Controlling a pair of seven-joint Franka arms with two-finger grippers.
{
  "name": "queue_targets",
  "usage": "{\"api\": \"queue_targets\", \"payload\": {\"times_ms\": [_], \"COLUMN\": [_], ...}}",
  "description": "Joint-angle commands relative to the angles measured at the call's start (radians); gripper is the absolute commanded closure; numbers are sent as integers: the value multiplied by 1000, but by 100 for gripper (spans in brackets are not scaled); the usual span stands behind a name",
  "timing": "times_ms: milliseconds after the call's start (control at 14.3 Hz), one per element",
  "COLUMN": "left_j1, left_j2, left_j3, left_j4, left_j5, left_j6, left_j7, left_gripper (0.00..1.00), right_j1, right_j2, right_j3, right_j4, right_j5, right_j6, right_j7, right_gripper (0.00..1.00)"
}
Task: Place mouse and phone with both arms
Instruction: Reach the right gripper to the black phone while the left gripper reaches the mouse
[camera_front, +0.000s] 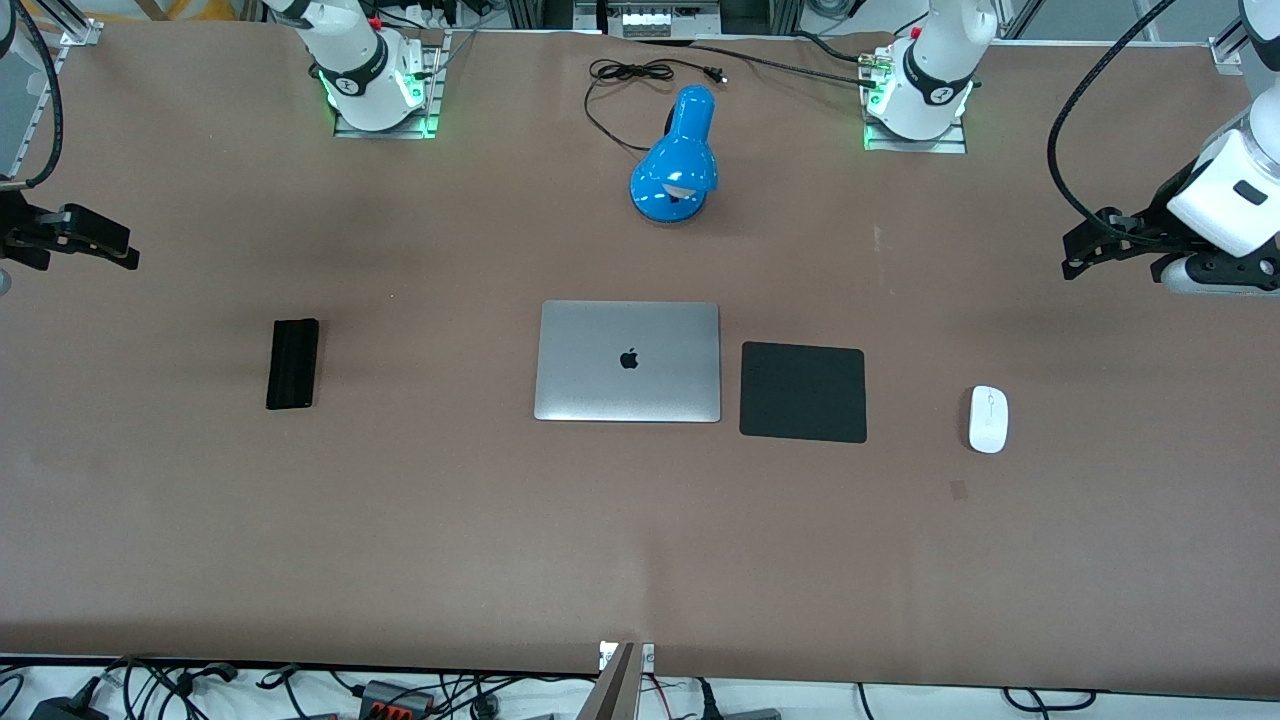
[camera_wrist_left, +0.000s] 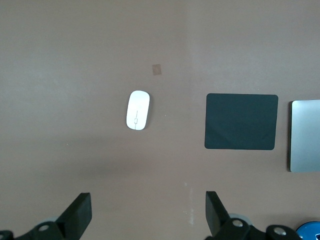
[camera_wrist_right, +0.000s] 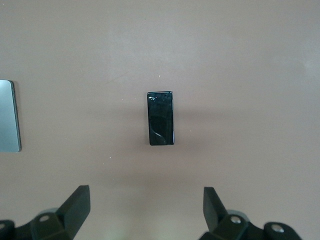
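One mouse (camera_front: 988, 419) lies on the worktop (camera_front: 640, 540) toward the left arm's end, apart from the one black pad (camera_front: 803, 392), which sits just beside the one closed laptop (camera_front: 628, 361). One phone (camera_front: 292, 364) lies toward the right arm's end. One blue lamp (camera_front: 677, 160) stands farther back. Both end effectors (left (camera_wrist_left: 147, 215), right (camera_wrist_right: 145, 212)) hang high, spread wide, empty.
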Motion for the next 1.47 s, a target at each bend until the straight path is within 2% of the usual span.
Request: {"api": "queue_targets", "payload": {"times_ms": [0, 210, 350, 490, 630, 840, 980, 1120, 1260, 1400], "left_j1": [3, 2, 2, 9, 11, 15, 21, 24, 34, 49], "left_j2": [-6, 14, 53, 71, 137, 191, 252, 325, 375, 392], "left_j3": [-3, -4, -4, -3, -3, 8, 10, 11, 11, 10], "left_j4": [2, 15, 65, 71, 79, 79, 68, 47, -2, -118], "left_j5": [-6, -4, -15, -17, -15, 0, 31, 45, 45, 45], "left_j6": [-1, -27, -82, -150, -178, -164, -103, 15, 174, 413], "left_j7": [13, 12, 13, 10, 16, 24, 52, 72, 102, 154], "left_gripper": [0, 0, 0, 0, 0, 0, 0, 0, 0, 0], "right_j1": [-11, -14, -12, -17, -34, -43, -43, -43, -43, -43], "right_j2": [11, 14, 23, 28, 38, 41, 78, 133, 195, 245], "right_j3": [14, 14, 15, 15, 14, 14, 12, 12, 12, 8], "right_j4": [17, 10, -30, -102, -241, -494, -593, -648, -690, -710], "right_j5": [-7, -7, -16, -18, -19, -21, -21, -22, -22, -22], "right_j6": [-9, -7, 6, 32, 196, 538, 698, 831, 946, 1037], "right_j7": [24, 15, 10, 10, 10, 7, 7, -33, -73, -106], "right_gripper": [0, 0, 0, 0, 0, 0, 0, 0, 0, 0]}}
